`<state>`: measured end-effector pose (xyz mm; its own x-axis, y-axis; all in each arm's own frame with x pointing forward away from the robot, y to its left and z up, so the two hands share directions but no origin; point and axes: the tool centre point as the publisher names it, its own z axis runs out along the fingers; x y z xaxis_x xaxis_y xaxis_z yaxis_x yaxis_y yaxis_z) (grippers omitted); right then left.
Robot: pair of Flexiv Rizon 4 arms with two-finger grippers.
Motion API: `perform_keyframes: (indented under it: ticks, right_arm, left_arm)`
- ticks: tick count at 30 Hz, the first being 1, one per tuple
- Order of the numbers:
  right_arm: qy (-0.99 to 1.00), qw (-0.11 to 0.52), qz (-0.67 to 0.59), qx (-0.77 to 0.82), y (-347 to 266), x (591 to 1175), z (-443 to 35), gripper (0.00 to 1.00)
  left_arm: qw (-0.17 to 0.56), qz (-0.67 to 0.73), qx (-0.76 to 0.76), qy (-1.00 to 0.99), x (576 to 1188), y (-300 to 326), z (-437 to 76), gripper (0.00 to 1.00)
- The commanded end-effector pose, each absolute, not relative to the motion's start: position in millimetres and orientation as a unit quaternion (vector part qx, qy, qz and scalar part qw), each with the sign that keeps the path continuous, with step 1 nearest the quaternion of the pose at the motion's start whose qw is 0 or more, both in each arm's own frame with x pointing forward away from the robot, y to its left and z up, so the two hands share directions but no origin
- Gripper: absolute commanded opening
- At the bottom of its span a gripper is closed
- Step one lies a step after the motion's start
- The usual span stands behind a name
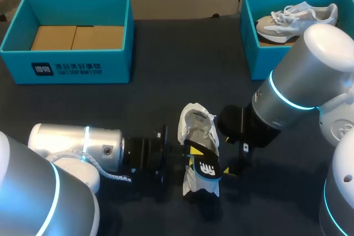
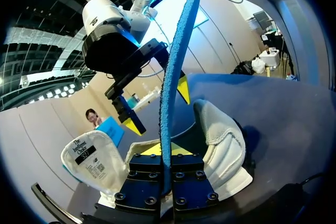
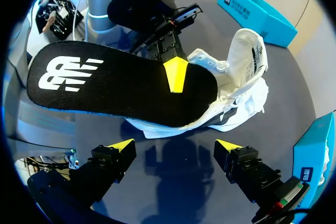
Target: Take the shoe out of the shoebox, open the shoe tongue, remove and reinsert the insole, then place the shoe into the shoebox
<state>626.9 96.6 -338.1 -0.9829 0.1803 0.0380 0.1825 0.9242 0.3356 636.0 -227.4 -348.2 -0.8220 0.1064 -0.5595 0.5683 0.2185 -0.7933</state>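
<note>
Centrally on the dark table [image 1: 166, 53], left claw [image 2: 165, 153] pinches insole [image 3: 121, 90]; right claw [image 3: 176, 153] gapes

Head overhead; wrists close (sharing shoe [image 1: 194, 124]).

Soft light comes from above onto my dark bench [image 1: 166, 81]. My right arm [image 1: 310, 75] shines white on top. The shadow under the shoe [image 1: 196, 125] is faint. A darker shadow lies under my right gripper [image 3: 174, 145]. Behind the insole [image 2: 167, 103], a bright patch glows.
</note>
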Motion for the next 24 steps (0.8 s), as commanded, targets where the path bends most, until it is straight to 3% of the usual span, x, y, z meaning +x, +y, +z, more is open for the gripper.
perform_keyframes:
  ticks: [1, 4, 11, 24]
  right_arm:
    - [-0.981, 0.002, -0.171, -0.093, 97.0, 625.7, -339.1, 1.0]
    - [-0.981, 0.002, -0.171, -0.093, 97.0, 625.7, -339.1, 1.0]
    - [-0.981, 0.002, -0.171, -0.093, 97.0, 625.7, -339.1, 1.0]
    - [-0.981, 0.002, -0.171, -0.093, 97.0, 625.7, -339.1, 1.0]
  left_arm:
    - [0.197, -0.584, 0.225, 0.755, 633.9, -226.7, -346.6, 0.0]
    - [0.197, -0.585, 0.226, 0.754, 633.8, -226.8, -346.0, 0.0]
    - [0.197, -0.586, 0.225, 0.754, 632.8, -227.9, -344.0, 0.23]
    - [0.199, -0.583, 0.229, 0.754, 629.2, -231.9, -336.9, 0.25]
